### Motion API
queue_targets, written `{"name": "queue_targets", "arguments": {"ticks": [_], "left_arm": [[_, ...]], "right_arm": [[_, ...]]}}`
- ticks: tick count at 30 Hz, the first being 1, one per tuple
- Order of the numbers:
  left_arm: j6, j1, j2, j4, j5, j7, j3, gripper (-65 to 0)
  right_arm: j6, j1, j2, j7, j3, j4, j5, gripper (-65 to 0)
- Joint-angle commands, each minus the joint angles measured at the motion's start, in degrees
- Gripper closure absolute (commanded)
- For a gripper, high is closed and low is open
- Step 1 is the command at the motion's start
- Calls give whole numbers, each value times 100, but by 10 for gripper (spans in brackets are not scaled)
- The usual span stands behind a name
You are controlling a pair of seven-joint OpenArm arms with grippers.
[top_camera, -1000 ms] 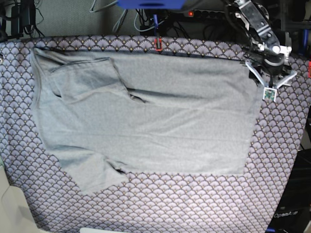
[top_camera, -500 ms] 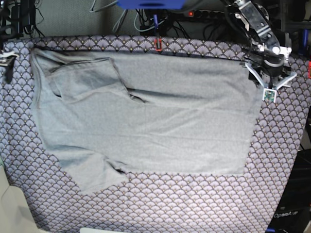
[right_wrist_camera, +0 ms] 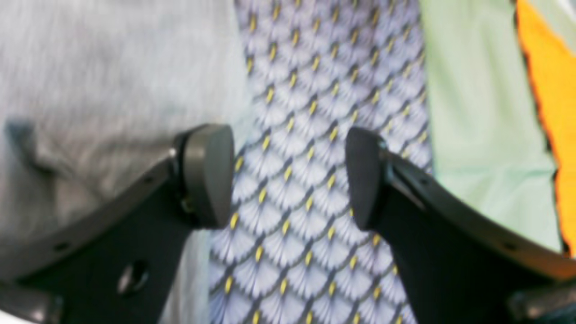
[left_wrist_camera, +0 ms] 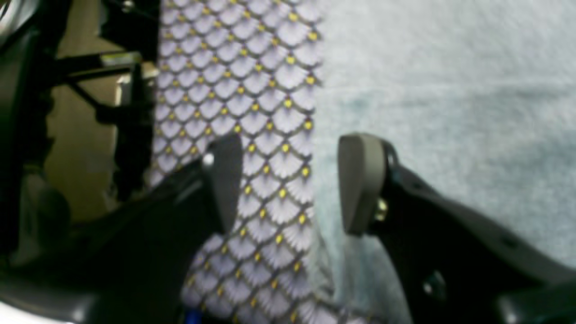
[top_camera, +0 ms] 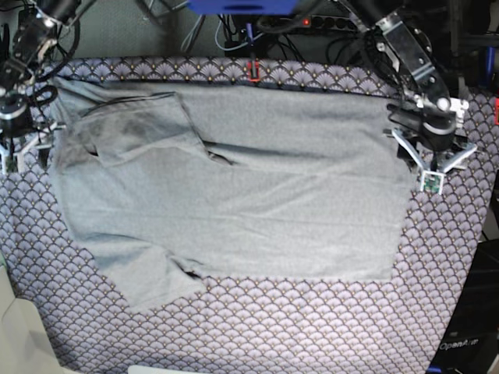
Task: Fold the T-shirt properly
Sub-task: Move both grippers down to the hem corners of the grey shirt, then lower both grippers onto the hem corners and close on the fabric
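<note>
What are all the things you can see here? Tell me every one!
T-shirt: one, light grey, spread flat across the middle of the table, one sleeve folded over near the far left corner.
Tablecloth: one, purple with a fan pattern and yellow dots, under the shirt, covering the table.
Cables: several, dark, behind the far edge of the table.
Red clip: one, at the middle of the far table edge.
Left gripper: one, black with grey fingers, open, over the shirt's right edge in the base view.
Right gripper: one, black with grey fingers, open, over the shirt's left edge in the base view.
</note>
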Motion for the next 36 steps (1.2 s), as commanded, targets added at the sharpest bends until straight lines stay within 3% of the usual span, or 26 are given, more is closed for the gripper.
{"name": "queue_targets", "arguments": {"ticks": [1, 7, 13, 18, 21, 23, 32, 36], "left_arm": [[83, -343, -39, -10, 41, 26, 28, -337], [92, -1486, -213, -827, 340, 712, 335, -337], [171, -2084, -460, -1662, 340, 782, 889, -337], [232, -2611, -530, -2278, 340, 808, 898, -336], [707, -2752, -530, -2410, 322, 773, 898, -336], [848, -2761, -539, -2410, 296, 765, 916, -336], [857, -2752, -539, -2357, 313, 765, 924, -336], [857, -2743, -548, -2357, 331, 765, 924, -336]], "right_arm": [[-42, 230, 56, 130, 14, 85, -9, -399], [-42, 1372, -32, 130, -338, -812, -800, -397], [-42, 2630, -23, 139, -381, -2201, -1494, -398], [-42, 3350, -23, 130, -364, -2834, -1503, -400], [-42, 3623, -14, 78, -355, -3089, -1503, -400], [-42, 3755, -6, -2, -355, -3326, -1503, -400], [-42, 4036, 715, 60, -355, -4935, -844, -400], [-42, 4019, 794, 297, -355, -5128, -826, -400]]}}
